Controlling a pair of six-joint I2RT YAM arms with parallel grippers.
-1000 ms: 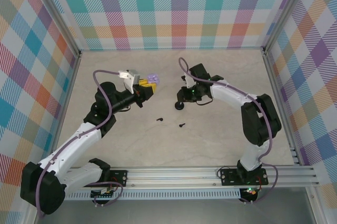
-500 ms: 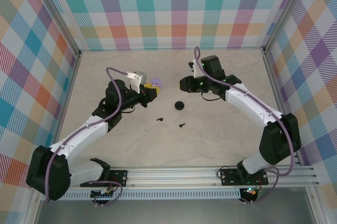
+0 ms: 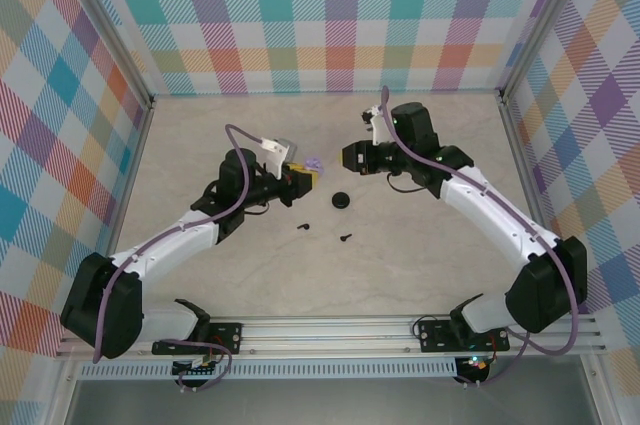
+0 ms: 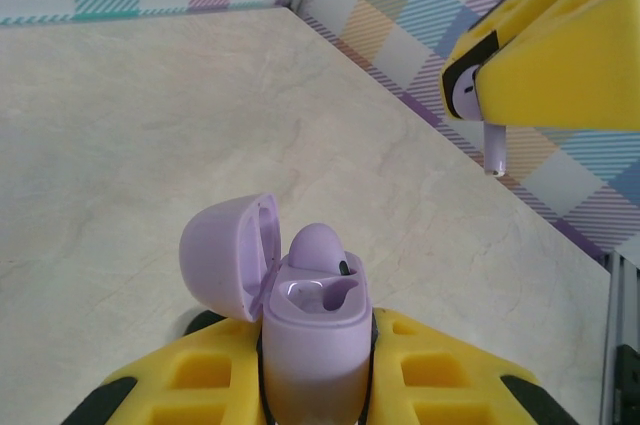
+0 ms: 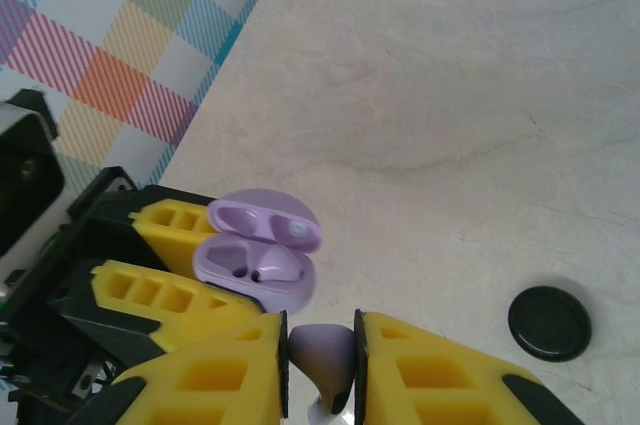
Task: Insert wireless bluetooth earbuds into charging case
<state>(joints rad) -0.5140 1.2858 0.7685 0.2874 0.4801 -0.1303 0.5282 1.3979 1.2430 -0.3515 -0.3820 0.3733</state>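
- Our left tool (image 3: 305, 177) is clamped tight on the open lilac case (image 4: 312, 345).
- Our right tool (image 3: 347, 157) pinches a lilac earbud (image 5: 320, 340) just beside it.
- Our worry: if the stem misses the free slot, the bud could slip and drop.

**Tabletop: 3 loose items on pale stone-look surface**

Table (image 3: 430, 265): flat, pale beige, faint marbled veining. Plaid walls (image 3: 330, 25) close it in on the left, back and right, and a metal rail (image 3: 400, 330) runs along the near edge.

Near the middle, 1 black round case (image 3: 342, 201) lies flat, lid apparently shut. The right wrist view shows it as a dark disc with a raised rim, bare surface all around.

Nearer the rail, 2 black earbuds: 1 (image 3: 304, 227) to the case's near left, the other (image 3: 345, 238) almost straight in front of it. They lie apart from each other and from the case. Too small to tell which way the stems point.
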